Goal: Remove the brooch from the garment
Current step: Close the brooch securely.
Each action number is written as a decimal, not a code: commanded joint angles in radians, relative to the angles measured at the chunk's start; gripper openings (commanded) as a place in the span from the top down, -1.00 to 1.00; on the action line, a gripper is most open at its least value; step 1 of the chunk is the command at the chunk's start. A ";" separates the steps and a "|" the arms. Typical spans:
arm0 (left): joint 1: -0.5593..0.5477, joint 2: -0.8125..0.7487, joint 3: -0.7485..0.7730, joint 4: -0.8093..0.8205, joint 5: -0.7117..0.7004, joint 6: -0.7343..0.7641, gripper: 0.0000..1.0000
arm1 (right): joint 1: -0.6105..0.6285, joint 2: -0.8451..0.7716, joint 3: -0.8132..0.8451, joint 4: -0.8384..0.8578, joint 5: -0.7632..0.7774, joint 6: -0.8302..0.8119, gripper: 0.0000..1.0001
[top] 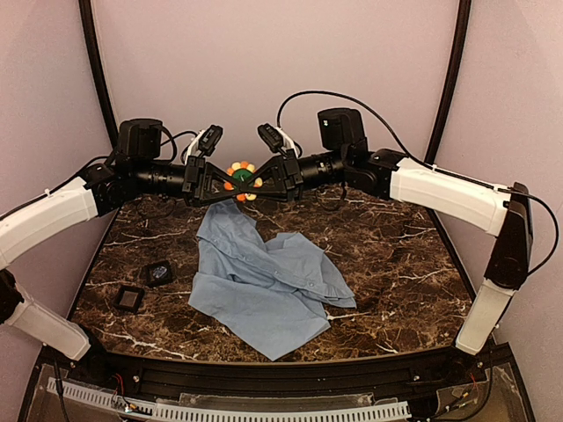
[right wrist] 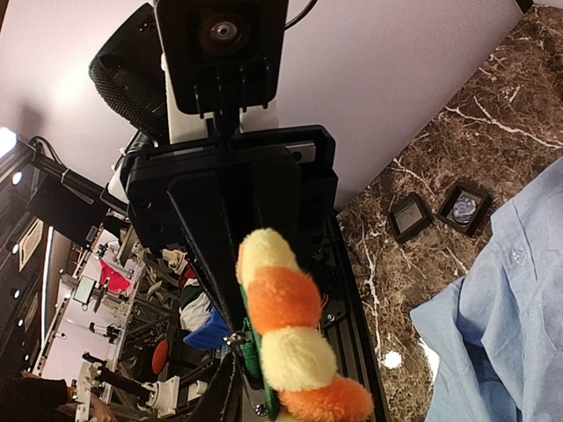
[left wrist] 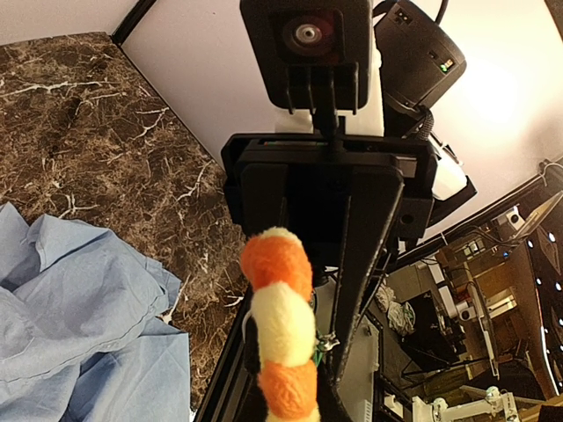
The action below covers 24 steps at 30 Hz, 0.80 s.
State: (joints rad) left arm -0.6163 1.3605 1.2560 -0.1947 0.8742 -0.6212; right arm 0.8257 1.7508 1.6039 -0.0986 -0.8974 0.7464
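Marble tabletop (top: 387,255) below fuzzy orange-yellow brooch (top: 241,181)

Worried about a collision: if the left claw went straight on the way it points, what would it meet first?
The flower pin at its tips, then probably the right claw facing it just beyond; their gap is unclear.

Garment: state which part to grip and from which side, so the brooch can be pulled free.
No part of the garment needs gripping: the brooch is already free of it, held up between the grippers. The whole garment lies on the table. The right gripper crowds the brooch's side.
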 commanded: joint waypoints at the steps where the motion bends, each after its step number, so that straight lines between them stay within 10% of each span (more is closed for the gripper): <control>1: -0.013 -0.023 0.000 -0.009 0.005 0.017 0.98 | 0.007 0.041 0.030 -0.034 0.019 0.022 0.58; 24: -0.013 -0.018 0.019 -0.047 0.014 0.052 0.98 | -0.013 0.062 -0.026 0.131 -0.107 0.171 0.51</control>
State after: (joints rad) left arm -0.6151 1.3602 1.2560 -0.2420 0.8711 -0.6041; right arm 0.8139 1.7851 1.5940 -0.0418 -0.9813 0.8680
